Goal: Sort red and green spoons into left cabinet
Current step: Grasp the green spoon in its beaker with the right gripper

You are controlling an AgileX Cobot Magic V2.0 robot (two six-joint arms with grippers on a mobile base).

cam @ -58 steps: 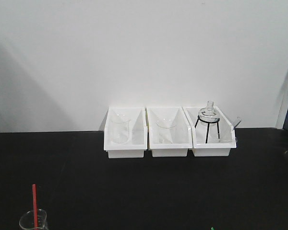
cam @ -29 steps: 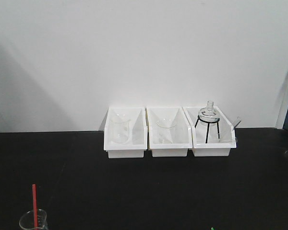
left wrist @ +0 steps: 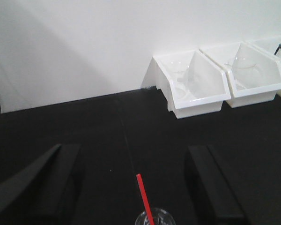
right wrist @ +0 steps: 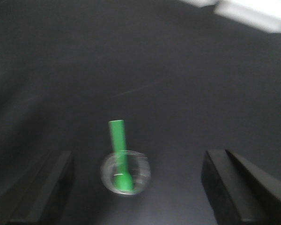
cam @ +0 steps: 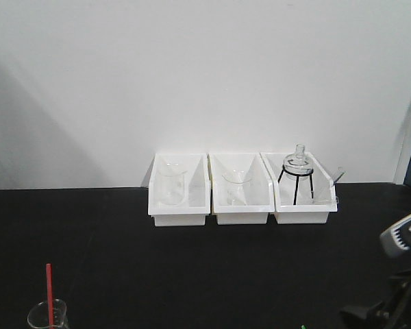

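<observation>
Entering front view newly, right arm (cam: pixel 403 238), left and right jaws spread, green spoon (right wrist: pixel 117 140) in beaker (right wrist: pixel 140 173)

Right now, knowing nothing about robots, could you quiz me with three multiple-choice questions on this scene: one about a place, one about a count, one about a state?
1. Where does the red spoon stand?
A in a glass beaker
B on the floor
C flat on the table

2. How many white bins stand in a row?
A two
B three
C four

3. How is the right gripper set?
A clamped shut
B open
C out of view

Answers:
1 A, its handle rises out of the glass.
2 B, three sit side by side.
3 B, its fingers stand wide apart on either side of the green spoon.
</observation>
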